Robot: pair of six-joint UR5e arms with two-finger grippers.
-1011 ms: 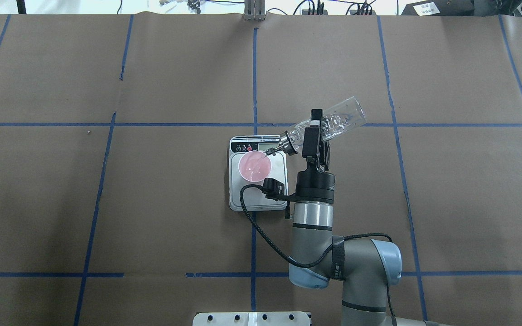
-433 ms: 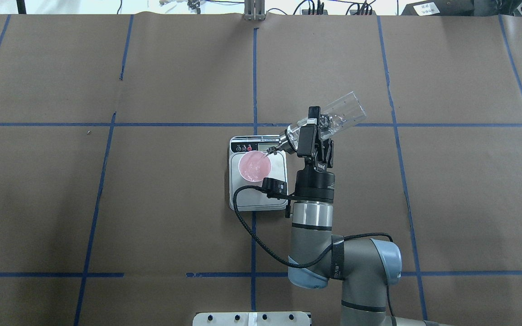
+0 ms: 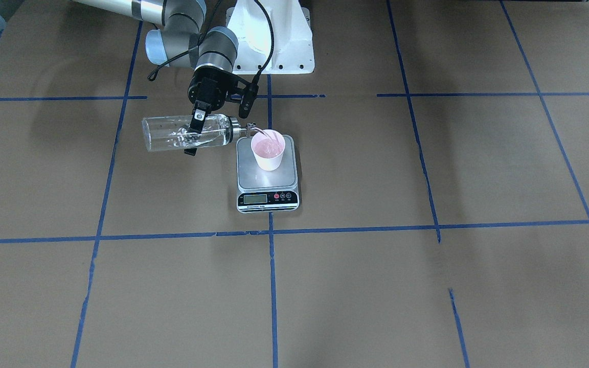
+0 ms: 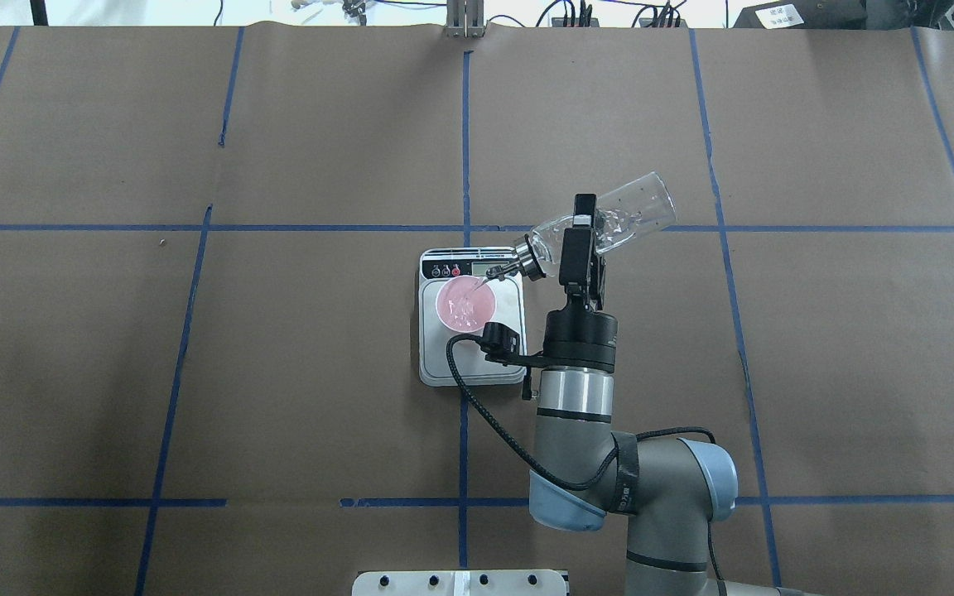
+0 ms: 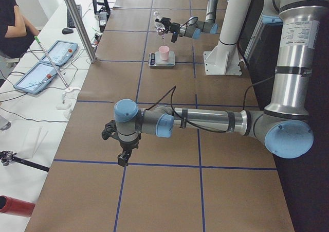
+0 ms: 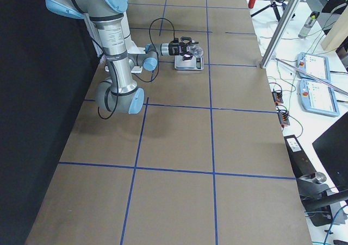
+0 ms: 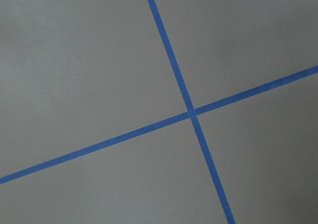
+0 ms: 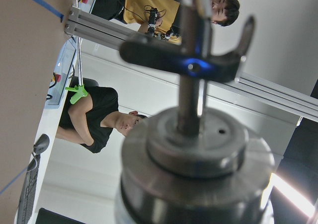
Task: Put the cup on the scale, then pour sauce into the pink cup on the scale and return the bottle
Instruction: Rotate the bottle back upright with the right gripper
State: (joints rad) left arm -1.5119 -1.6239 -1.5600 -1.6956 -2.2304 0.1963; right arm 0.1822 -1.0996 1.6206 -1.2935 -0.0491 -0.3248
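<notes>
The pale pink cup (image 4: pixel 466 304) stands upright on the steel platform of the scale (image 4: pixel 470 364), near its display end. My right gripper (image 4: pixel 580 240) is shut on the clear glass bottle (image 4: pixel 622 213) and holds it tipped nearly level. The silver cap and spout (image 4: pixel 503 271) are at the cup's rim. In the front-facing view the bottle (image 3: pixel 166 134) lies left of the cup (image 3: pixel 268 151), and a thin stream runs into the cup. The right wrist view shows the cap (image 8: pixel 191 149) close up. My left gripper (image 5: pixel 123 159) shows only in the exterior left view, so I cannot tell whether it is open or shut.
The table is covered in brown paper with blue tape lines (image 4: pixel 465 141). The robot's white base plate (image 3: pixel 271 36) is behind the scale. The left wrist view shows only paper and a tape cross (image 7: pixel 193 113). Operators and tablets (image 5: pixel 51 62) are beyond the table's far edge.
My right wrist shifted a little left, then back right, with the bottle. The spout has stayed over the cup's rim. The cup and scale have not moved.
</notes>
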